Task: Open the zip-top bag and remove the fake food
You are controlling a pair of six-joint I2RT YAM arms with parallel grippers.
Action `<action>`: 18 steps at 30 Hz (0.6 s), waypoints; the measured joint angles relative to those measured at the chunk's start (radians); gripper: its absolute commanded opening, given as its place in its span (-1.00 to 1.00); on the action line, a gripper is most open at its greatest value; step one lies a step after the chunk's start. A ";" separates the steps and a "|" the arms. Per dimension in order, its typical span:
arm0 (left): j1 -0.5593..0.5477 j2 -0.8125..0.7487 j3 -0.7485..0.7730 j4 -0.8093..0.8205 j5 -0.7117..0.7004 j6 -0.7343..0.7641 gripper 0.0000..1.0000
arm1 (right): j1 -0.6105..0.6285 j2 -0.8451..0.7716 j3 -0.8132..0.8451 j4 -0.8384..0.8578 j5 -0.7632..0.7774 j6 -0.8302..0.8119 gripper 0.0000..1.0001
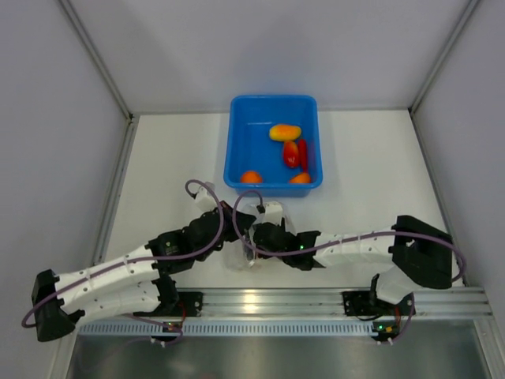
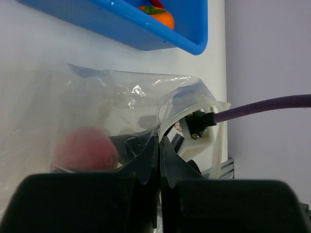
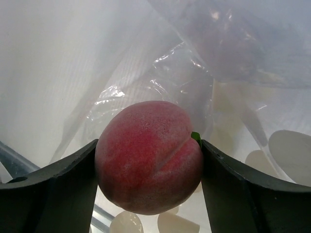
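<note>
The clear zip-top bag (image 1: 243,251) lies on the table in front of the blue tub (image 1: 273,183). My left gripper (image 2: 159,145) is shut on the bag's plastic edge (image 2: 146,97) and holds its mouth up. My right gripper (image 3: 148,160) reaches inside the bag and is shut on a pink-red toy peach (image 3: 148,155) with a small green leaf. The peach shows blurred through the plastic in the left wrist view (image 2: 85,148). Both grippers meet at the bag in the top view, left (image 1: 229,229) and right (image 1: 256,237). Other fake food lies in the tub: a yellow-orange piece (image 1: 284,132), a red one (image 1: 292,153), orange ones (image 1: 251,177).
The blue tub stands just behind the bag, its near wall (image 2: 146,39) close above the bag's mouth. White walls close the table at left, right and back. A metal rail (image 1: 316,304) runs along the near edge. My right arm's purple cable (image 2: 267,108) crosses beside the bag.
</note>
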 measured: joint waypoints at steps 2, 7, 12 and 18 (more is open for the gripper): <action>-0.004 -0.004 0.002 0.019 0.002 0.001 -1.00 | 0.000 -0.050 -0.013 -0.043 0.022 -0.006 0.34; 0.002 -0.005 0.001 0.007 -0.013 0.001 -1.00 | 0.001 -0.178 -0.018 -0.146 0.104 -0.020 0.34; 0.000 -0.018 -0.011 0.007 -0.010 0.001 -1.00 | 0.001 -0.224 -0.006 -0.234 0.155 -0.054 0.32; -0.003 -0.022 -0.014 0.022 0.007 0.001 -1.00 | 0.001 -0.323 -0.005 -0.273 0.143 -0.100 0.16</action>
